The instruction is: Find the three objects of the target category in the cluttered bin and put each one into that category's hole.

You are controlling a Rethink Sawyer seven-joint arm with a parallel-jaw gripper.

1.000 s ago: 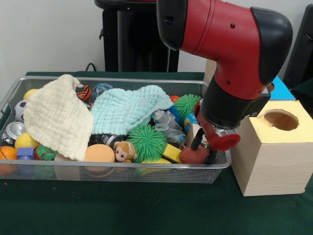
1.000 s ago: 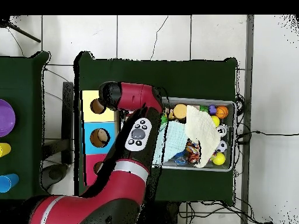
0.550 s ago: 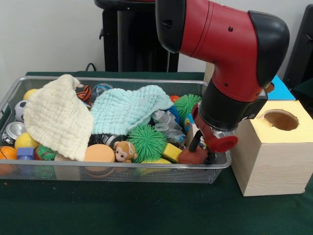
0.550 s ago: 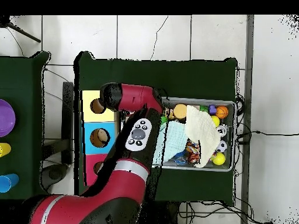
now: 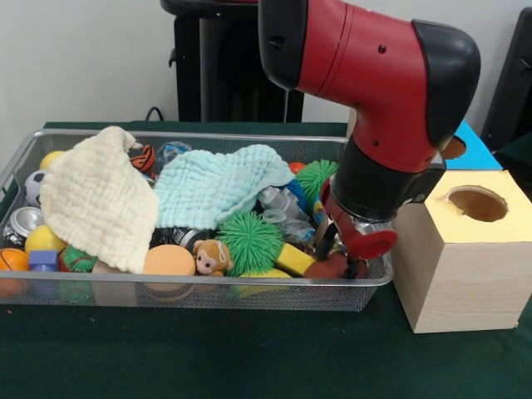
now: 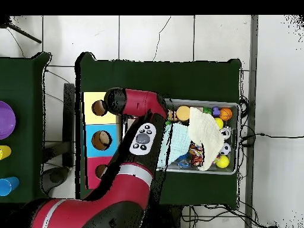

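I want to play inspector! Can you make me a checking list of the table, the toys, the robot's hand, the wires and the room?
Surface: green cloth table.
Job's things: wire bin full of toys; wooden box with a round hole beside it.
Clutter: cream cloth and pale blue cloth draped over toys; green spiky ball, toy monkey, orange disc.
Grippers: gripper down in the bin's corner over a dark red object; grip unclear.
Cables: black cable behind the bin.
Surroundings: tiled floor.

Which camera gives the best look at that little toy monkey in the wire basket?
The front view: the toy monkey sits in plain sight against the basket's near wall, beside a spiky green ball. In the overhead view I cannot pick it out among the clutter.
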